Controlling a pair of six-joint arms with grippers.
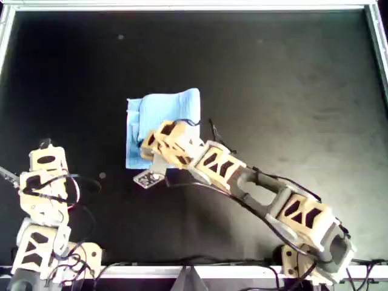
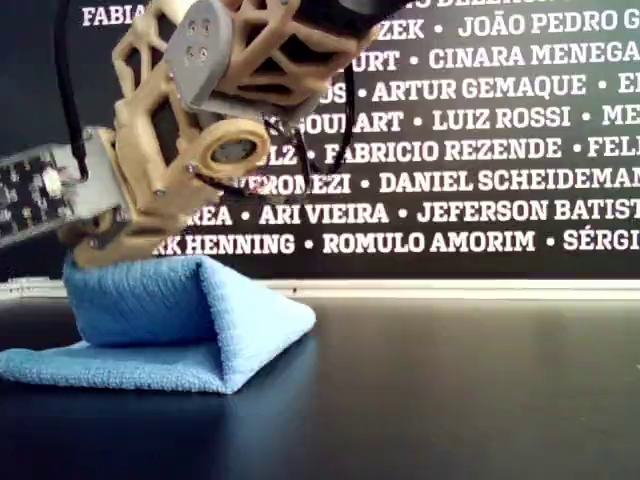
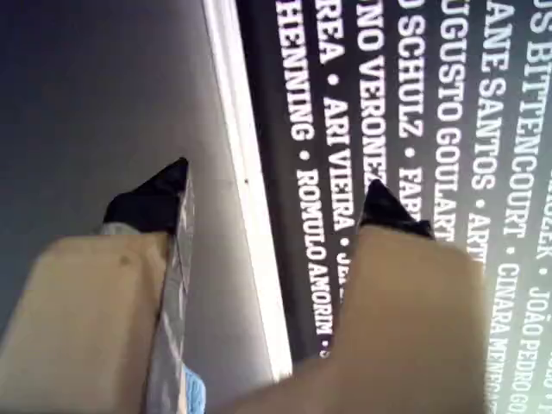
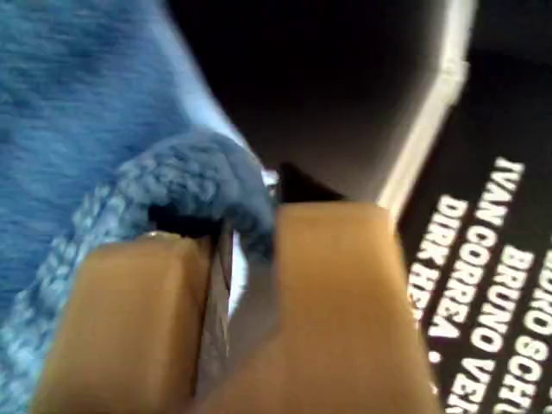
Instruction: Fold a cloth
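Observation:
The light-blue cloth [image 1: 165,109] lies left of the middle of the black table, partly folded. In the exterior view one edge of the cloth [image 2: 190,320] is lifted into a tent shape. My second gripper [image 1: 151,147] reaches in from the overhead view's lower right. It is shut on a raised edge of the cloth [image 4: 78,112], which bunches over the jaws of that gripper [image 4: 246,241]. The same gripper [image 2: 95,255] shows above the cloth in the exterior view. My first gripper [image 3: 276,194] is open and empty, parked at the overhead view's lower left [image 1: 45,145], apart from the cloth.
The black table [image 1: 273,79] has a white metal rim [image 1: 194,5]. A dark banner with white names [image 2: 480,150] stands behind the table. Cables trail along the second arm [image 1: 267,194].

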